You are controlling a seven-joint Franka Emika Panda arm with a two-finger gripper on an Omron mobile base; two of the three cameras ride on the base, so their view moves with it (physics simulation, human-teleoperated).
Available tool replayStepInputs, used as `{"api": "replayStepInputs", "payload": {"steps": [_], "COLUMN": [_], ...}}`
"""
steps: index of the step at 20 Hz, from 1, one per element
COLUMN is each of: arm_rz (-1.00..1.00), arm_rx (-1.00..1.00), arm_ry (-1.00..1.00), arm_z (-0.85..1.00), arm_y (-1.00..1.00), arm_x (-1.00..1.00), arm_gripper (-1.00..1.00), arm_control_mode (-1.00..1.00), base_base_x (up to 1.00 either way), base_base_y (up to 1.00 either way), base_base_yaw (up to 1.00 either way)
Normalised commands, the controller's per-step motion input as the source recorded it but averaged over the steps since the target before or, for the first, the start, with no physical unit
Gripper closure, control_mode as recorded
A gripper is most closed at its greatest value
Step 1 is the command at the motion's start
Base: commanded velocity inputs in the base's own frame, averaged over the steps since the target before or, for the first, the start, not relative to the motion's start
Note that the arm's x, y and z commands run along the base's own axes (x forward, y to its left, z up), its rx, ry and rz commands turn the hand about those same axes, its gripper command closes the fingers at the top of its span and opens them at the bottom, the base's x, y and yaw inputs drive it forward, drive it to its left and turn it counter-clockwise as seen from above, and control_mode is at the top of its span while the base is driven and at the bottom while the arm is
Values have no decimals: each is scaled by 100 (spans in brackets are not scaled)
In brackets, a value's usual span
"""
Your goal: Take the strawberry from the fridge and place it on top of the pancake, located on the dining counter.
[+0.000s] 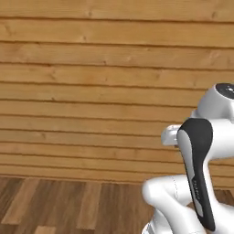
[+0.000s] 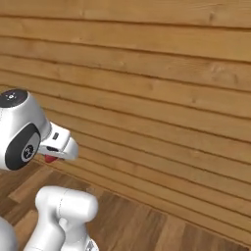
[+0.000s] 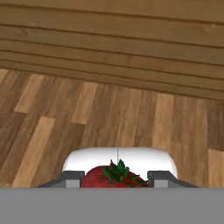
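Mid-carry, with a plank wall (image 1: pixel 91 68) ahead: my hand (image 3: pixel 116 178) pinches the strawberry (image 3: pixel 114 177), the red berry wedged between the two dark fingertips (image 3: pixel 73 178) at 6 o'clock of the hand view, its green leaves turned toward the camera. In the right base view a sliver of red (image 2: pixel 49 158) peeks out beneath the hand (image 2: pixel 59 149) at about 9 o'clock, tucked close to the white arm (image 2: pixel 19 130). Below and beyond lies wooden floor (image 3: pixel 109 113), with the wall rising behind it toward 12 o'clock.

I judge this the transport leg, berry lifted and travelling toward the pancake. The hand view cuts the berry off low, so how deep the fingertips sit on it I can only estimate; the hold looks centred. To do this leg well I would keep the pinch steady and gentle, since soft fruit may bruise or squirt free under more squeeze. I would hold the wrist level, turn the base smoothly without jerks, and keep the arm folded in until the tabletop comes into sight. Only then would I reach out and lower slowly.
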Motion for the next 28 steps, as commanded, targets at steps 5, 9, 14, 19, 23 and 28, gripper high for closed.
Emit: {"api": "replayStepInputs", "payload": {"steps": [5, 9, 14, 19, 23, 28], "arm_rz": [0, 0, 0, 0, 0, 0], "arm_rx": [0, 0, 0, 0, 0, 0], "arm_ry": [0, 0, 0, 0, 0, 0], "arm_z": [0, 0, 0, 0, 0, 0], "arm_y": [0, 0, 0, 0, 0, 0], "arm_x": [0, 0, 0, 0, 0, 0], "arm_gripper": [100, 100, 100, 100, 100, 100], "arm_control_mode": [100, 100, 100, 100, 100, 100], "base_base_x": [80, 78, 84, 91, 85, 53], "base_base_y": [-4, 0, -3, -18, -23, -15], "base_base_yaw": [88, 87, 86, 87, 89, 98]}}
